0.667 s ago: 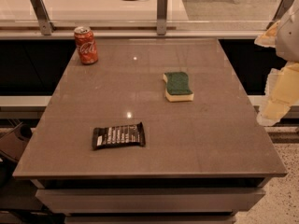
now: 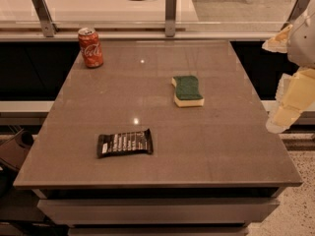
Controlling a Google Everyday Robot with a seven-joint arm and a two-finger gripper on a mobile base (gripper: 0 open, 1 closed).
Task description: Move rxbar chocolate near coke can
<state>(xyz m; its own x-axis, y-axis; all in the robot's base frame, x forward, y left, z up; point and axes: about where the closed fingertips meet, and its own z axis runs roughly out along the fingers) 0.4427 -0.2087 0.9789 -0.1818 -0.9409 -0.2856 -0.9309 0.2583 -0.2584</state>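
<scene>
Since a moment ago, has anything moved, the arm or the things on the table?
Only the arm has moved, slightly to the left. The gripper is beside the table's right edge as before, holding nothing. The rxbar chocolate, the coke can and the sponge lie where they were.

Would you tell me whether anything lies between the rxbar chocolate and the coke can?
Nothing visible does: bare table separates the rxbar chocolate from the coke can. The sponge sits off to the right, and the gripper hangs beyond the table's right edge.
</scene>
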